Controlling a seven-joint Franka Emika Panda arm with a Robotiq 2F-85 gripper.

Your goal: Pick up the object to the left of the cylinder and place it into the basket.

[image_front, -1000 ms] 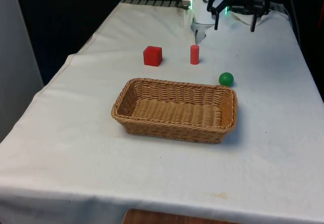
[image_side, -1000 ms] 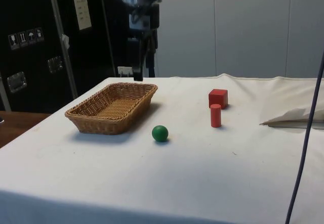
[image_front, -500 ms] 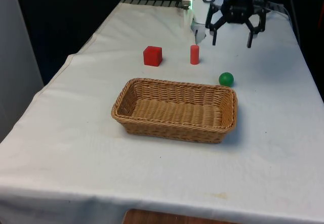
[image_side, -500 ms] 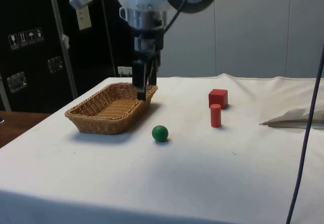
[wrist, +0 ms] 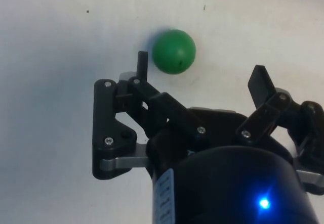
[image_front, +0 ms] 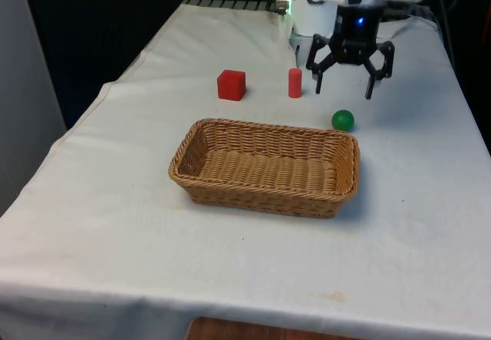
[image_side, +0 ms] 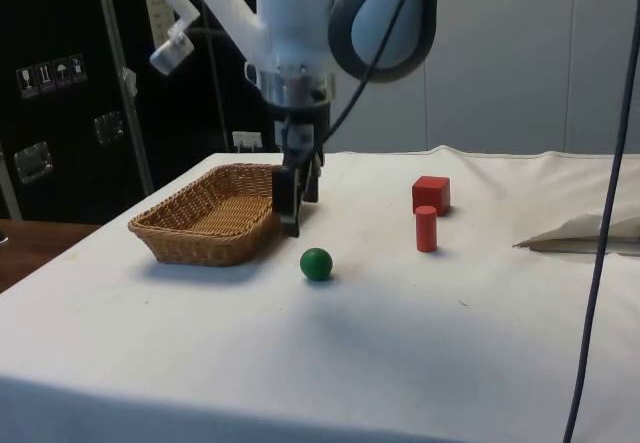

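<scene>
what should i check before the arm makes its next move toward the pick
1. Gripper open and holding nothing: ok.
2. Target is the green ball, on the side view's left of the red cylinder: ok.
3. Gripper lined up over the ball: not ok, it only hangs near it.
4. Ball lies apart from the cylinder: ok.
5. Basket holds nothing: ok.

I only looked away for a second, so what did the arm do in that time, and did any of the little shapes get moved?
The gripper came almost straight down and now hangs open above the cloth near the green ball, holding nothing. The ball, the red cylinder, the red cube and the basket all lie where they were.
</scene>
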